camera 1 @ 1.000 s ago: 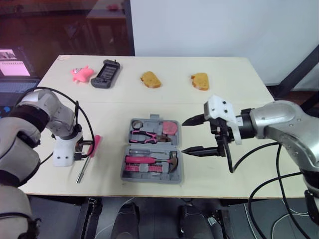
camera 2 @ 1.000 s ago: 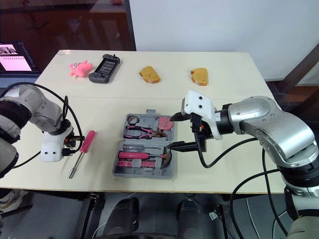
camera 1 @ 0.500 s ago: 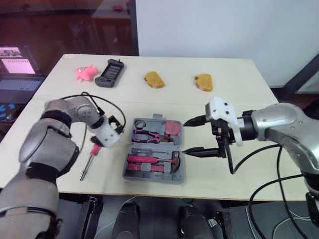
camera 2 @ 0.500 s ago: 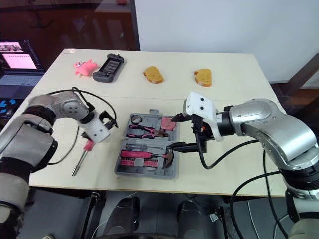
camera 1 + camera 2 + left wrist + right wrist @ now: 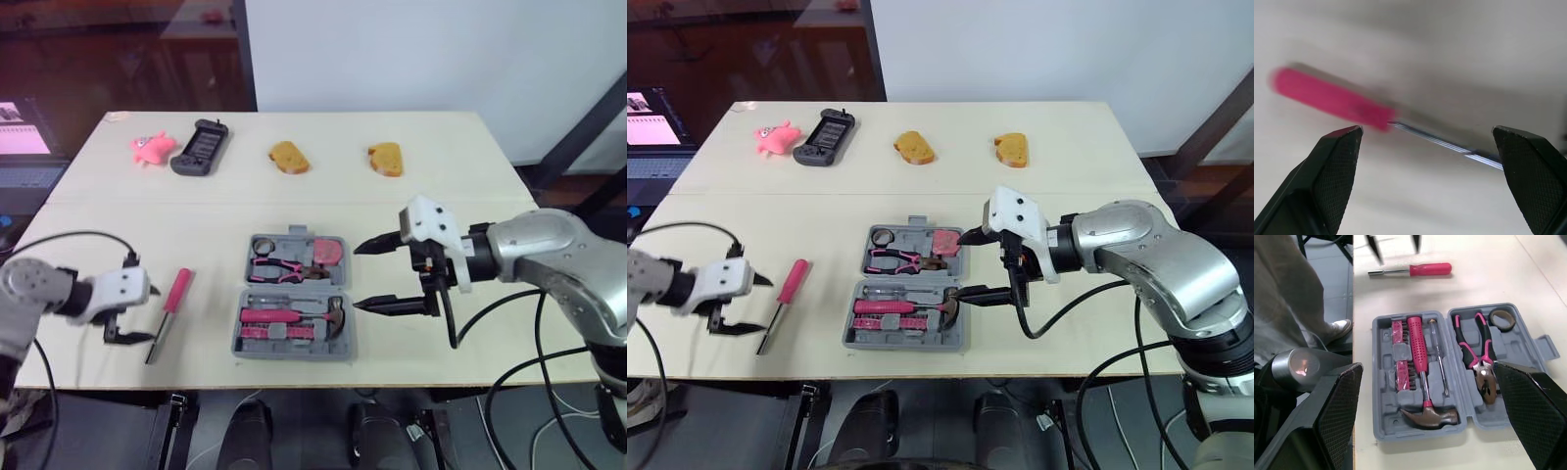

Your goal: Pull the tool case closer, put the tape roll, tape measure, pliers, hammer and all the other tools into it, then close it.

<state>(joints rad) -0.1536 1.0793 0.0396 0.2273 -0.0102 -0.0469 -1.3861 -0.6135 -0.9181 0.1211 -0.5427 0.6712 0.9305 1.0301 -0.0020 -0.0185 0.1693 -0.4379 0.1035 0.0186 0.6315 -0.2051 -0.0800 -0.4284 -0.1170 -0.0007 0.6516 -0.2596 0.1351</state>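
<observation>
Tool case (image 5: 292, 352) lay open, grey and in two halves, at lower centre of the head view, close to the near edge of the counter (image 5: 441, 186) and apparently already drawn in. Its moulded slots held the tape roll (image 5: 264, 244), pink tape measure (image 5: 334, 252) and pliers (image 5: 279, 266) in the upper half, and the pink-handled hammer (image 5: 294, 317) in the lower. One pink-handled screwdriver (image 5: 167, 318) lay outside on the counter, just left of the case. The left gripper (image 5: 767, 306), at lower left, was spread wide and empty, its fingers pointing at the screwdriver; contact could not be made out. The right gripper (image 5: 356, 278), also spread and holding nothing, hovered at the case's right edge. Packing looked nearly done, with the screwdriver left to stow and the case left to shut.
</observation>
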